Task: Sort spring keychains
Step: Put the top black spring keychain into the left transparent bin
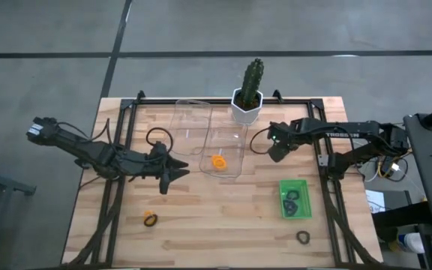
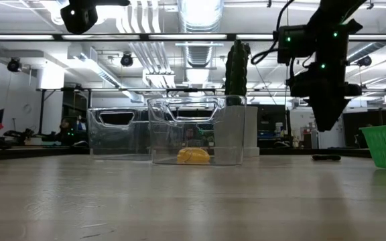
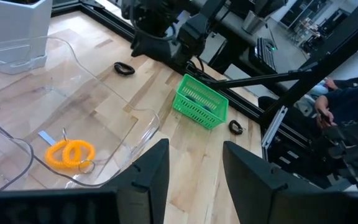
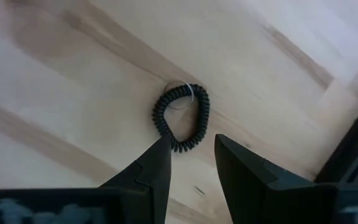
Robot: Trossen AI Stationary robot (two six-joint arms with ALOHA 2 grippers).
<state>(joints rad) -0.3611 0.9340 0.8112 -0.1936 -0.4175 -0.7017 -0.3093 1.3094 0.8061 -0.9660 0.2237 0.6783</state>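
Wooden slatted table (image 1: 223, 225), seen from above, sort approx half done. Two clear plastic bins: one (image 1: 192, 126) looks empty, the other (image 1: 226, 152) holds two orange coiled spring keychains (image 1: 217, 161). Green mesh basket (image 1: 295, 199) holds dark coils (image 1: 292, 202).

Left on the bare wood: orange-and-black coil (image 1: 151, 219), black coil (image 1: 303, 237), black coil w/ metal ring (image 4: 181, 117).

Right gripper (image 4: 190, 163) hovers above that last coil, jaws apart, empty. Left gripper (image 3: 194, 171) jaws apart, empty, beside the bins.
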